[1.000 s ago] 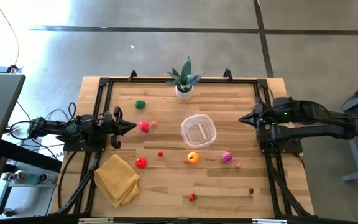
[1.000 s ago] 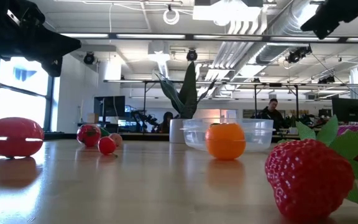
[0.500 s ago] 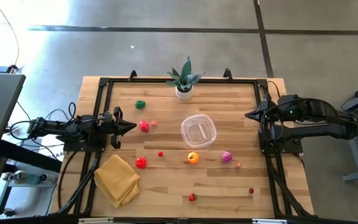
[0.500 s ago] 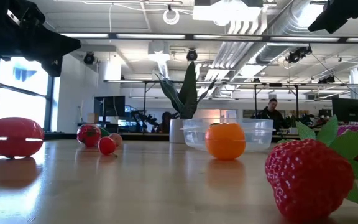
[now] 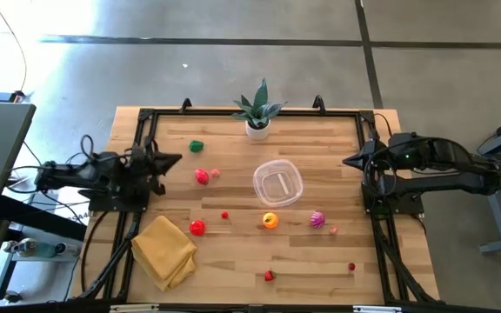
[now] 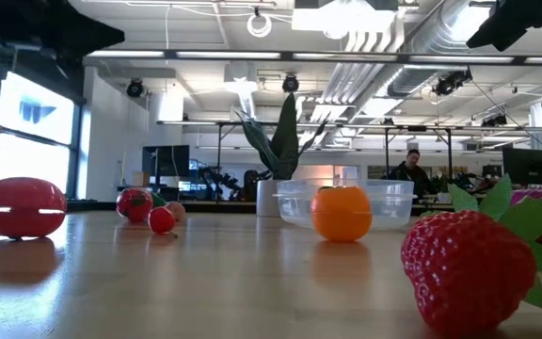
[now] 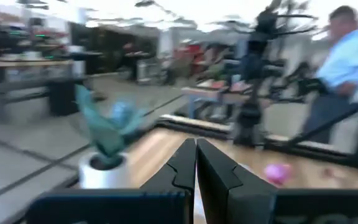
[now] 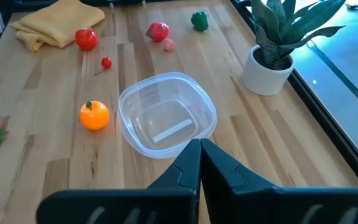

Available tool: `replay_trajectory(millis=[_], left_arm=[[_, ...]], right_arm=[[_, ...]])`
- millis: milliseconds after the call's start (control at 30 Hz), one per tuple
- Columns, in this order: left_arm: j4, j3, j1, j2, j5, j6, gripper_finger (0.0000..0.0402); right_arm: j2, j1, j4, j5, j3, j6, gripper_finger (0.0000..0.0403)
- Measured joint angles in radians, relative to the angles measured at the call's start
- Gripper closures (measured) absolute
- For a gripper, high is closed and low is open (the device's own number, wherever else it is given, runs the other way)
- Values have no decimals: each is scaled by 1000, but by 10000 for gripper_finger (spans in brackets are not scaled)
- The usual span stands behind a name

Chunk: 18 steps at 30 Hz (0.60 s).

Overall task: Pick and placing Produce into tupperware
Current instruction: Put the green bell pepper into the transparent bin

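The left gripper (image 5: 174, 160) hangs over the left edge of the table (image 5: 233, 261), and its two fingers are pressed together with nothing between them. The closest fruit to it is a red tomato (image 5: 202, 176) with a small pink piece (image 5: 216, 173) touching its side, just past the tip. A green pepper (image 5: 197, 146) sits near the tip too, a bit toward the plant (image 5: 258, 110). A yellow cloth (image 5: 163, 250) lies beside this arm, and a red apple (image 5: 197, 228) rests next to the cloth. The right gripper (image 5: 350, 162) waits at the right edge of the table, fingers pressed together and holding nothing. The clear tub (image 5: 277, 183) sits right in front of it, in the middle of the table, and it is empty. Beside the tub is a small orange, and past the tub from the right gripper is a tiny red cherry (image 5: 225, 215). A magenta piece (image 5: 318, 219) lies near the orange; it may be an onion, but it is too small to tell. A strawberry (image 5: 269, 276) sits well apart from both grippers.
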Motion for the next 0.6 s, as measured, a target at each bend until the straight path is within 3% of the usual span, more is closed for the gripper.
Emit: replay_trajectory(millis=[200, 433, 600], left_arm=[[-298, 351, 0, 245, -78, -13, 396], [-759, 774, 11, 667, -153, -72, 396], [-1061, 1041, 178, 965, -92, -112, 396]], right_arm=[[0, 0, 0, 0, 0, -2, 403], [0, 0, 0, 0, 0, -2, 403], [0, 0, 0, 0, 0, -2, 403]])
